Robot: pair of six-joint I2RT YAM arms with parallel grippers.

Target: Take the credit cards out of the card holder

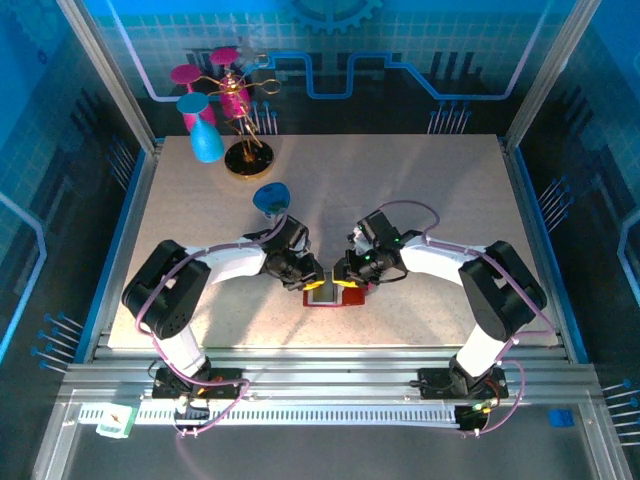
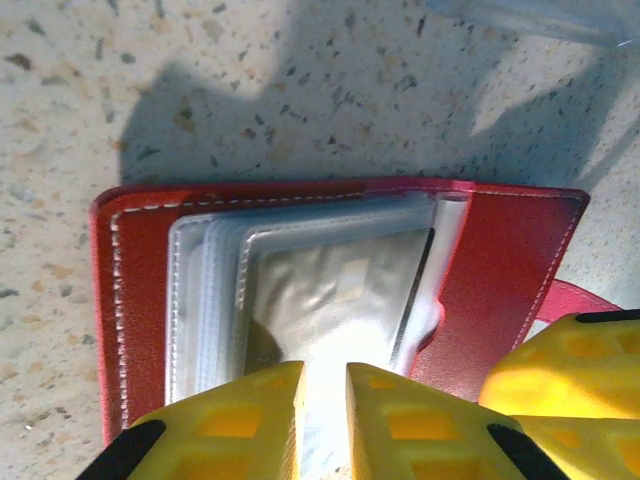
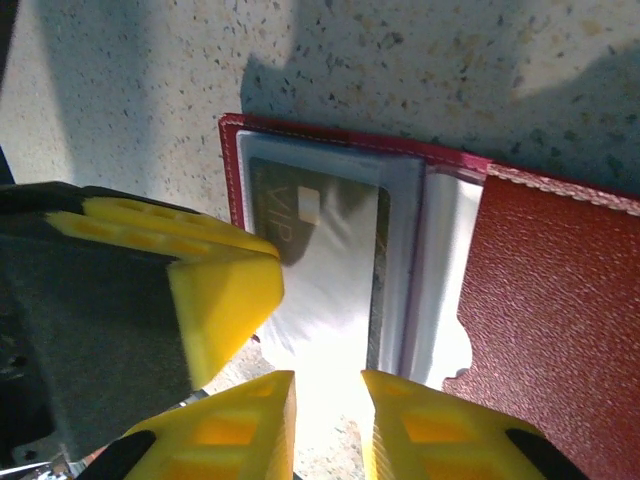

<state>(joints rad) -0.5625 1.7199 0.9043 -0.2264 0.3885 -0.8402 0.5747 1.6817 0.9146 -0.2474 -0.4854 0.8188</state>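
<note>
The red card holder (image 1: 325, 298) lies open on the table between both arms, its red flap (image 2: 500, 270) (image 3: 560, 290) folded out. In its clear sleeves sits a greyish credit card (image 2: 330, 290), which reads as dark with "VIP" on it (image 3: 330, 250) in the right wrist view. My left gripper (image 1: 313, 283) (image 2: 324, 372) is closing on the near edge of that sleeved card, which bulges up toward it. My right gripper (image 1: 347, 283) (image 3: 329, 378) hovers at the holder's edge, slightly open, with glare in the gap. Its yellow fingers (image 2: 575, 370) rest by the flap.
At the back left stand a gold-based wire rack (image 1: 248, 158) with pink goblets, a blue goblet (image 1: 205, 135) and a blue disc-shaped piece (image 1: 270, 198). A clear plastic edge (image 2: 540, 15) lies just beyond the holder. The left finger (image 3: 225, 290) crowds the right wrist view.
</note>
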